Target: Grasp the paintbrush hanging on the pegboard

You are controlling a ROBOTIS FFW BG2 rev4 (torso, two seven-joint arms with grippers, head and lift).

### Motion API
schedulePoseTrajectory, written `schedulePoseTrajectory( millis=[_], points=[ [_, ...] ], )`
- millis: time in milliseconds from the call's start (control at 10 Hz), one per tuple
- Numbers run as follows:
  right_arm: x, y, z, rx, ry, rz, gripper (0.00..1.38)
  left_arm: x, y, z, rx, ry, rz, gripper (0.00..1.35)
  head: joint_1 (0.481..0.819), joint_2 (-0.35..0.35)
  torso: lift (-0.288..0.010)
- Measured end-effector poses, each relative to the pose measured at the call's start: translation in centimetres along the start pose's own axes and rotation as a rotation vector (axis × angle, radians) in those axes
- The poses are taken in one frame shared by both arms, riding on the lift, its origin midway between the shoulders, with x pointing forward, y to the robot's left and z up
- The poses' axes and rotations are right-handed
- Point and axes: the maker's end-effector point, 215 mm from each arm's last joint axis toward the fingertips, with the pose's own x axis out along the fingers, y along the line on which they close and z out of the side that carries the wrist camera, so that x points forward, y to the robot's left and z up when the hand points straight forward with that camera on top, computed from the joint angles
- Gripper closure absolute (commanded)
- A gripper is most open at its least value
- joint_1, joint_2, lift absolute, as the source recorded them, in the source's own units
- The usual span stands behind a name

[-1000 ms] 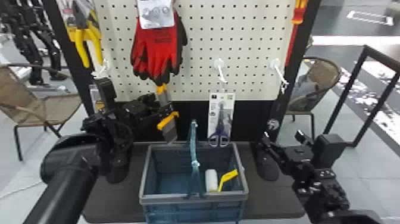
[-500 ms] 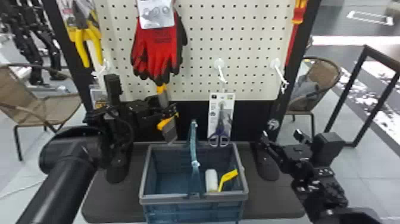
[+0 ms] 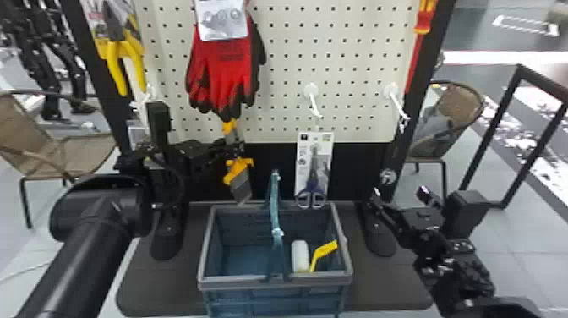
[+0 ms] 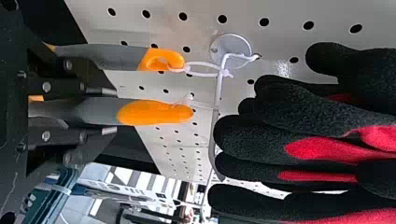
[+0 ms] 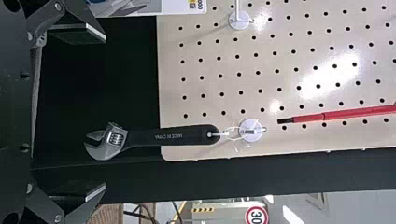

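Black left gripper (image 3: 226, 149) has swung in from the side and now pinches the paintbrush (image 3: 237, 177) by its handle, just below the red gloves (image 3: 224, 72) on the pegboard (image 3: 346, 63); the grasp looks made. Right gripper (image 5: 93, 112) waits, spread open.

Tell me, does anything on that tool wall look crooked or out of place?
Yes: the paintbrush hangs tilted under the red gloves, its bristles angled toward the scissors pack rather than straight down. The left gripper is at its handle.
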Motion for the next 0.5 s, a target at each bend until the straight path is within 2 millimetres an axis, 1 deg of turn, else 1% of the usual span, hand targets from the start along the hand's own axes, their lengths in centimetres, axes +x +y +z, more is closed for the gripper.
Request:
schedulePoseTrajectory(
  millis=[500],
  points=[
    [-0.06, 0.01, -0.12, 0.002, 0.002, 0.001, 0.18, -0.17, 0.19, -0.06, 0.010, 0.003, 0.005, 1.21, 0.549, 0.000, -0.100]
  ],
)
